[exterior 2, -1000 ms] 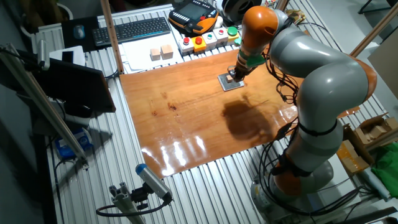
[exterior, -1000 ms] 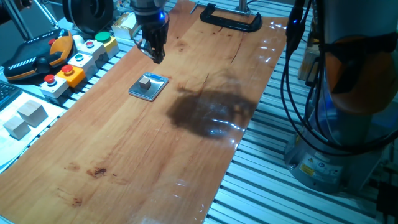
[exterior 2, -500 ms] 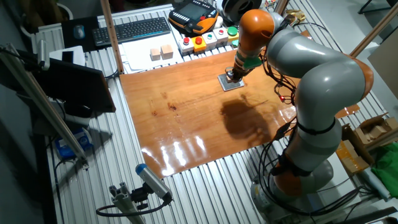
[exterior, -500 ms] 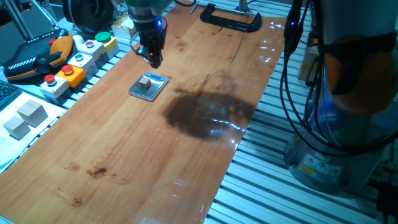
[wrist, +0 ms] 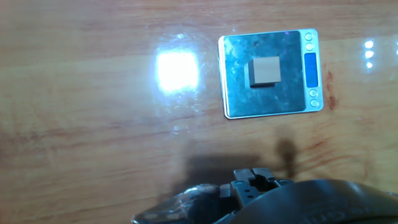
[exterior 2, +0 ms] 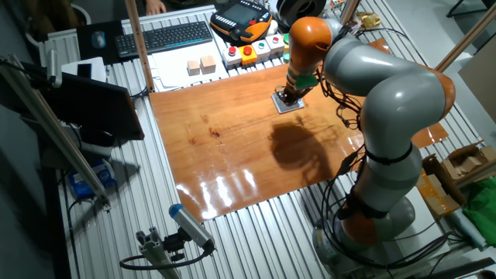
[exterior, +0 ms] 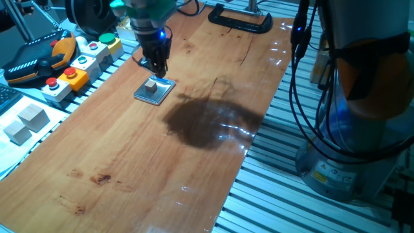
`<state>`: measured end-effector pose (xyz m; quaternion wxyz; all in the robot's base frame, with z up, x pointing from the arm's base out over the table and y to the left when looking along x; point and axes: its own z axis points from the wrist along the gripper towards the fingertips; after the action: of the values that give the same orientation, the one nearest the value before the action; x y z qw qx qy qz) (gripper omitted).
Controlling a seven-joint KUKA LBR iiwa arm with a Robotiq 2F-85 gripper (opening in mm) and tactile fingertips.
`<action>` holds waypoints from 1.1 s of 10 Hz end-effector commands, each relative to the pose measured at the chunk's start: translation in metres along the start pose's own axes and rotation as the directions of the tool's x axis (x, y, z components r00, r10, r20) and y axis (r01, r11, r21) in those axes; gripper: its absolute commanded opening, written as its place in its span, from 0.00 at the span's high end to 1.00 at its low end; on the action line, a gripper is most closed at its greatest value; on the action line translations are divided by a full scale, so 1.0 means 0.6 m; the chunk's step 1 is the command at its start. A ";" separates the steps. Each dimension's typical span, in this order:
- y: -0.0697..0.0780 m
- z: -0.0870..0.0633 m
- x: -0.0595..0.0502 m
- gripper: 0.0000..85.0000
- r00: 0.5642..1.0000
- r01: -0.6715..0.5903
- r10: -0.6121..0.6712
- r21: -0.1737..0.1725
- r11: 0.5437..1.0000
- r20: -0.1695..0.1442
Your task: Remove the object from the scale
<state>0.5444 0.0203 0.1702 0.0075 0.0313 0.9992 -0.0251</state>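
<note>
You are hovering the gripper (exterior: pixel 156 65) just beside the scale (wrist: pixel 239 99), jaws shut, while the object (wrist: pixel 265 70), sitting mid-scale, is looking light and rigid, so pinch two opposite flat faces.

The cube (exterior: pixel 151 85) is set on the middle of the scale (exterior: pixel 162 94), which lies on the table (exterior: pixel 194 168). The gripper (exterior: pixel 157 66) is held just above and behind the scale. Button boxes (exterior: pixel 81 61) and 2 larger cubes (exterior: pixel 24 122) are placed off the table's left edge.
</note>
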 end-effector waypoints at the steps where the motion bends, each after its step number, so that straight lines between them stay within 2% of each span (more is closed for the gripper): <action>1: 0.001 0.011 -0.003 0.99 1.000 -0.004 0.004 0.000 1.000 0.007; 2: 0.002 0.017 -0.004 0.99 1.000 -0.013 0.013 0.001 1.000 0.012; 4: 0.002 0.017 -0.003 0.99 1.000 -0.027 0.027 -0.024 0.999 0.007; 6: -0.004 0.023 -0.012 0.99 0.999 -0.027 0.028 -0.039 0.999 0.017; 8: -0.017 0.029 -0.022 0.99 1.000 -0.003 0.003 -0.042 0.999 0.012; 11: -0.020 0.039 -0.028 0.99 1.000 0.002 -0.001 -0.042 0.999 0.012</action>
<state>0.5607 0.0056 0.1470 0.0142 0.0294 0.9995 -0.0042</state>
